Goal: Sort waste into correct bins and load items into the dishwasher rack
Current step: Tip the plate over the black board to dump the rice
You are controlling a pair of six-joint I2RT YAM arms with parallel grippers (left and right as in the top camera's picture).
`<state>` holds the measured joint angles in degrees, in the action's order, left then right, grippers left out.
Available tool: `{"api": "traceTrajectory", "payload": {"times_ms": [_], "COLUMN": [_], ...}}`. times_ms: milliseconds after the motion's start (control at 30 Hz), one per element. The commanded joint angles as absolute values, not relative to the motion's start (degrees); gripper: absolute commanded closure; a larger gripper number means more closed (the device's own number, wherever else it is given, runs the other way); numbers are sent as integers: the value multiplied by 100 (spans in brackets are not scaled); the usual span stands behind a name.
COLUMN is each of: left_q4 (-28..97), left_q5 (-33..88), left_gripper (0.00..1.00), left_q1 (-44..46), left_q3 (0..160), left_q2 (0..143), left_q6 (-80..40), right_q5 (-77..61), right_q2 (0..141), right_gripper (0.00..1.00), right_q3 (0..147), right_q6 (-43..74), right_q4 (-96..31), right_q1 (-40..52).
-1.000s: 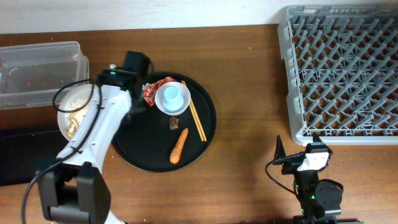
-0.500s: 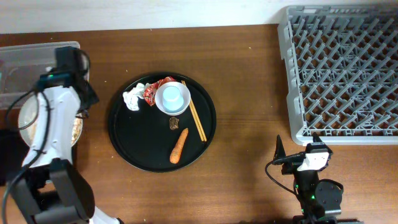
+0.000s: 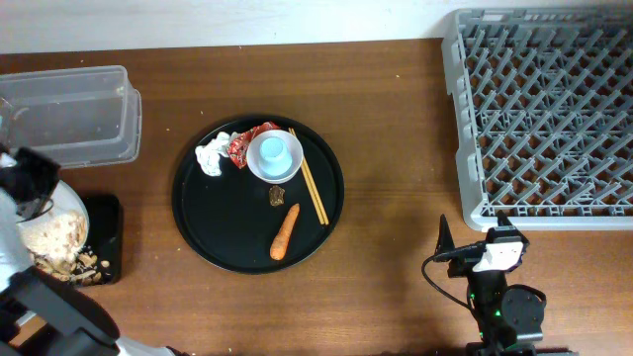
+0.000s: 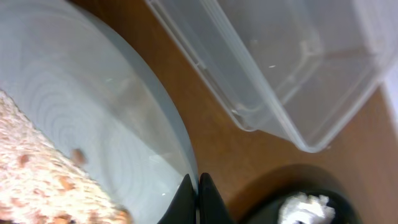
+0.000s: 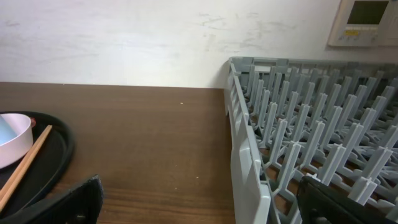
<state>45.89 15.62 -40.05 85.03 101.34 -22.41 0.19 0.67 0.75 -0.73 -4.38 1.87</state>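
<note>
From above, the left arm sits at the far-left edge of the table and carries the white plate over the black bin. The pale food scraps are heaped on the plate, and a few crumbs lie at the bin's near end. The clear tub stands just beyond, empty as far as I can tell. On the round black tray in the middle are the tissue, red wrapper, blue cup, chopsticks, dark bit and carrot. The dishwasher rack at far right holds nothing. The right gripper is parked near the rack's near corner.

In the left wrist view, the left gripper is pressed together on the plate's rim, a thin pinch at the very edge.

In the right wrist view, the right gripper's fingers are spread wide and hold nothing, with bare table between them and the rack to the right.

The main risk is that edge pinch: a loaded, tilting plate could pivot or slip out. Tipping too fast, or off-centre from the narrow bin, would scatter scraps onto the table.
</note>
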Motion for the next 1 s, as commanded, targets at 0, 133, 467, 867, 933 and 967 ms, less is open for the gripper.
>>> {"api": "traceTrajectory", "payload": {"times_ms": [0, 133, 467, 867, 933, 967], "left_q4": [4493, 4477, 4530, 4283, 4178, 4174], "left_q5": [2952, 3677, 5898, 6307, 6372, 6095], "left_gripper": [99, 99, 99, 99, 99, 99], "left_q1": [-4471, -4974, -5948, -6184, -6187, -6198], "left_q3": [8656, 8656, 8656, 8650, 8650, 8650], "left_q2": [9931, 9931, 9929, 9931, 9931, 9931], "left_q6": [-2272, -2270, -2995, -3238, -3275, -3277], "right_q5": [71, 71, 69, 71, 71, 71], "right_q2": [21, 21, 21, 21, 21, 21], "right_gripper": [2, 2, 2, 2, 2, 2], "right_q3": [32, 32, 32, 32, 32, 32], "right_q6": [-106, -106, -106, -106, -106, -106], "right_q4": [-456, -456, -456, -456, -456, -456], "right_q1": [220, 220, 220, 220, 220, 220]}}
